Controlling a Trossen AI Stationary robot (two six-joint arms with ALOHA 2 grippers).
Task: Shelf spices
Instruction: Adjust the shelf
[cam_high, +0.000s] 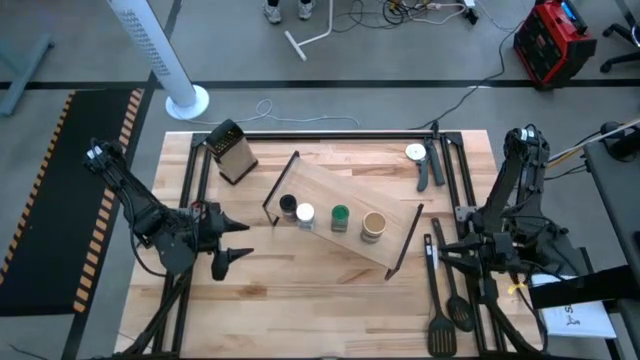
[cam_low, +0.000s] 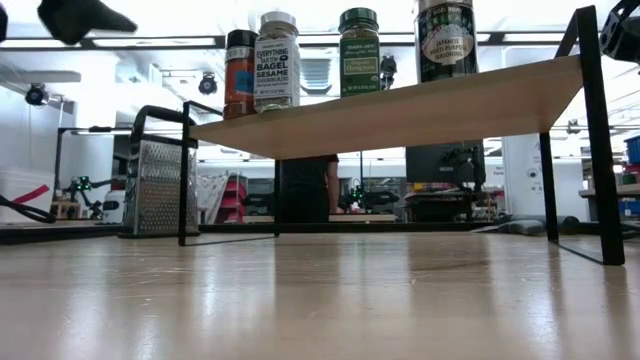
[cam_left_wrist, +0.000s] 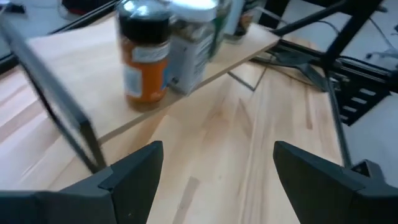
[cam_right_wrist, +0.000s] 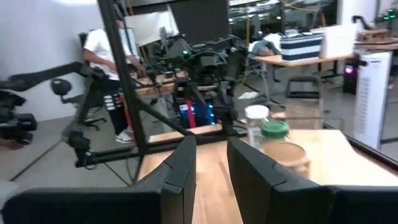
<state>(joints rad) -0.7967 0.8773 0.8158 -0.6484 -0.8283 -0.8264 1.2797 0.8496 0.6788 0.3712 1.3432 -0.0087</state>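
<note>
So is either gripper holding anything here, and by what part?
Nothing is held. The left gripper is open and empty; the right gripper is slightly open and empty.

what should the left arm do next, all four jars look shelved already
Probably back the left gripper away from the shelf and park it. Its fingers are open and empty, and the four jars stand upright in a row on the board. The right gripper is slightly open, moving by the shelf's other end.

Left pincer (cam_left_wrist: 214, 180) open, facing spices (cam_left_wrist: 168, 53) on shelf (cam_left_wrist: 81, 62)
</note>
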